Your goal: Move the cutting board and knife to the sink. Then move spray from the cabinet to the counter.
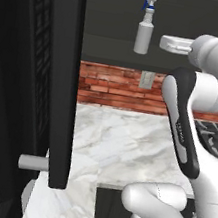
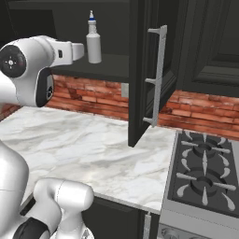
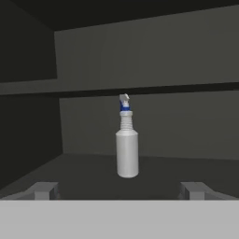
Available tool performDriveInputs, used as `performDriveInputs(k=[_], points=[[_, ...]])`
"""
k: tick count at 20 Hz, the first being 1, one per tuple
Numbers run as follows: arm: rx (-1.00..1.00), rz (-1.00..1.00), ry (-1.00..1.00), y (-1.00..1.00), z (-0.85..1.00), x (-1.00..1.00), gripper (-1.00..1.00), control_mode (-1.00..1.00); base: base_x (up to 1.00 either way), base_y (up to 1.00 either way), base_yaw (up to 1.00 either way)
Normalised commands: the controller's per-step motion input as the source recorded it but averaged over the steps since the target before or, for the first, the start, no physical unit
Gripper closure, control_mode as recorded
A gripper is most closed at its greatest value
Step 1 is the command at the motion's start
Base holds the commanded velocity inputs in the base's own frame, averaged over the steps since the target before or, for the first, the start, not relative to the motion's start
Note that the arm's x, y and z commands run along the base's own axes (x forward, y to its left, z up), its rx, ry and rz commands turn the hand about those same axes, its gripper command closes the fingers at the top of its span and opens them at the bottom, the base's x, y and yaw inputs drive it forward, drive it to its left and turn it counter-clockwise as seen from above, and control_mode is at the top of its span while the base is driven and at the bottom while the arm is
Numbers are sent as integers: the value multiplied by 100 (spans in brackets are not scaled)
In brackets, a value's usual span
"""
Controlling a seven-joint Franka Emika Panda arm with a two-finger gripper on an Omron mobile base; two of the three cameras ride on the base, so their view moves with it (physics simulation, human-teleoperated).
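Spray [image 3: 127,148] upright — ahead of wide-spread gripper [image 3: 119,190]

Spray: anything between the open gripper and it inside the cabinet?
Nothing visible. The spray stands upright alone on the cabinet floor, centred ahead of the open gripper; both doors are swung clear.

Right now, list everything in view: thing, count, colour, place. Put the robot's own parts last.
spray: one, pale grey-white with blue nozzle, upright on the cabinet shelf.
cabinet: one, dark charcoal, on the wall above the counter, doors open.
cabinet door handle: two, silver, on the open doors' edges.
counter: one, white marble with grey veins, below the cabinet.
brick wall: one, red, behind the counter.
wall outlet: one, pale, on the brick.
stove: one, grey with dark grates, right of the counter.
gripper: one, jaws open, level with the spray, short of it.
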Motion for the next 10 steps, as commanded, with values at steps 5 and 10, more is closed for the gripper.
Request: performDriveInputs(k=[5,10], points=[[0,0,0,0,-17,29,-100,-100,0,0,0],[0,0,0,0,-15,19,-100,-100,0,0,0]])
